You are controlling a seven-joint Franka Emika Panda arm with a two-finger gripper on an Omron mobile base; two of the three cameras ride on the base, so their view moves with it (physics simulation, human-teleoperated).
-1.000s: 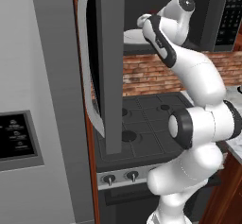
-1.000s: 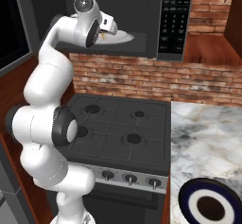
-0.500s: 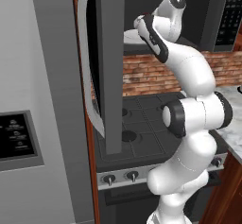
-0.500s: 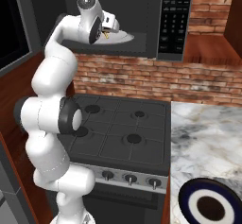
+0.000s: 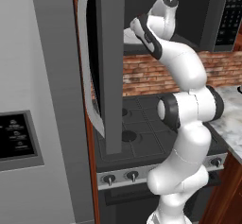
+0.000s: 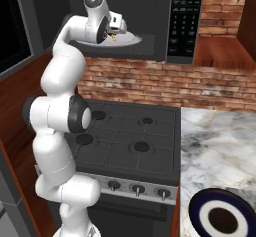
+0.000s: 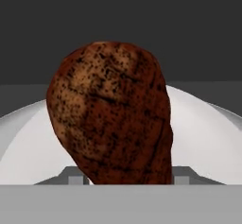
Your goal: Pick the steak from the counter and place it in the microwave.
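Note:
The steak (image 7: 111,114), reddish-brown and speckled, hangs upright close in front of the hand camera. My gripper (image 7: 128,176) is shut on it, one finger on each side of its lower end. Behind and below it lies the round white plate (image 7: 208,142) of the microwave (image 6: 182,16). In the right base view my gripper (image 6: 114,31) is inside the dark cavity just above the plate (image 6: 131,40), with a pale bit of the steak (image 6: 112,37) showing under it. The microwave door (image 5: 111,67) stands open to the left.
The black gas stovetop (image 6: 130,141) lies under the microwave. The marbled counter (image 6: 220,146) is to its right, with a dark blue and white bowl (image 6: 224,219) at the near edge. The grey fridge (image 5: 28,124) stands at the left beside the door's curved handle (image 5: 87,76).
The arm's elbow has swung up and leftward in the left base view. The hand with the steak has edged a little further over the white plate.

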